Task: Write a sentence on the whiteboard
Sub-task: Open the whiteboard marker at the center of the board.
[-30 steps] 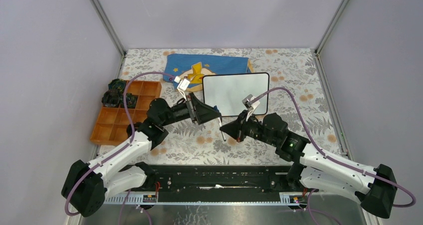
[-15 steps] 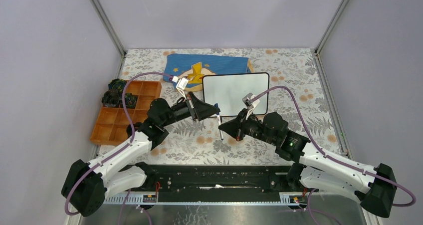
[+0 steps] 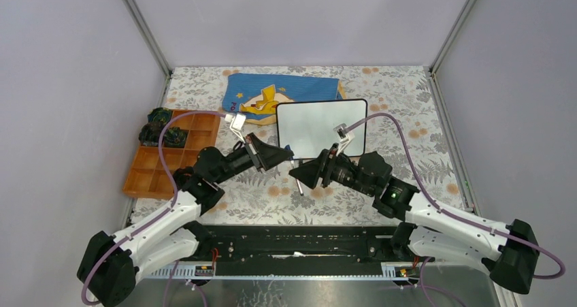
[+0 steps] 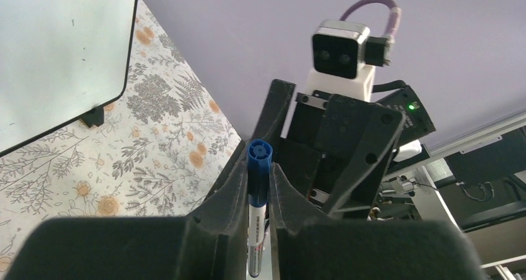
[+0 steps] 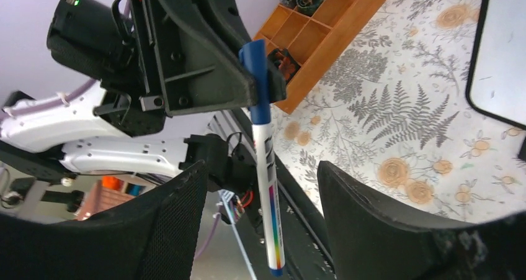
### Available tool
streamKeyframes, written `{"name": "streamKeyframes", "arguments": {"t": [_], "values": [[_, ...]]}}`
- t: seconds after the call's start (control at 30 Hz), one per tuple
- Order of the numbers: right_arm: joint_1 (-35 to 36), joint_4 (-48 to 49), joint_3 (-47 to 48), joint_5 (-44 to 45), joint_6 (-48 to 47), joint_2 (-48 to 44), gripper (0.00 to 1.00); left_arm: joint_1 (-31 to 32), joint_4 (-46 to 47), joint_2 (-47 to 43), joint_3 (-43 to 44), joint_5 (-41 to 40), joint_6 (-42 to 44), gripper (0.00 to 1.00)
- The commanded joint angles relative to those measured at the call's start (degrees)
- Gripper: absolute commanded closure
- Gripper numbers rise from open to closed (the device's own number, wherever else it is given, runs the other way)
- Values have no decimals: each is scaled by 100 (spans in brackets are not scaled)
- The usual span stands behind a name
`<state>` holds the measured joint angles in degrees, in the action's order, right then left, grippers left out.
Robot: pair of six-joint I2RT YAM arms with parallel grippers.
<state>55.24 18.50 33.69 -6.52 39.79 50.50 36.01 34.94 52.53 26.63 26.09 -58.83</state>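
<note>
Glossy whiteboard [image 3: 320, 126]; smooth plastic marker [image 5: 265, 168].

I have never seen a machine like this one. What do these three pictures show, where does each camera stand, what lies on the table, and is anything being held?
This is a two-armed robot, fixed at the near edge of a table. Each arm ends in a gripper with two fingers. The wide picture comes from a camera above and behind the arms. The other two come from small cameras on the wrists, so each shows its own fingers close up.

On the flowered table stand a whiteboard, on which I see no writing, a blue cloth behind it, and an orange tray with compartments on the left.

The left gripper is shut on a marker and pinches it by its blue cap. The right gripper is open, with one finger on each side of the marker's body, not touching it.
</note>
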Motion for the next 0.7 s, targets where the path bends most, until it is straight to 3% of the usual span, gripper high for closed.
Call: {"name": "streamKeyframes", "arguments": {"t": [0.0, 0.23, 0.47, 0.67], "values": [[39, 772, 370, -51, 769, 325, 30, 38, 513, -313, -117, -134, -171, 100], [37, 1105, 439, -260, 1040, 638, 42, 30, 540, -596, -237, -164, -246, 100], [35, 1395, 364, -459, 1214, 698, 74, 38, 532, -751, -260, -213, -276, 100], [32, 1397, 228, -649, 1189, 617, 94, 37, 487, -824, -100, -427, -348, 100]]}}
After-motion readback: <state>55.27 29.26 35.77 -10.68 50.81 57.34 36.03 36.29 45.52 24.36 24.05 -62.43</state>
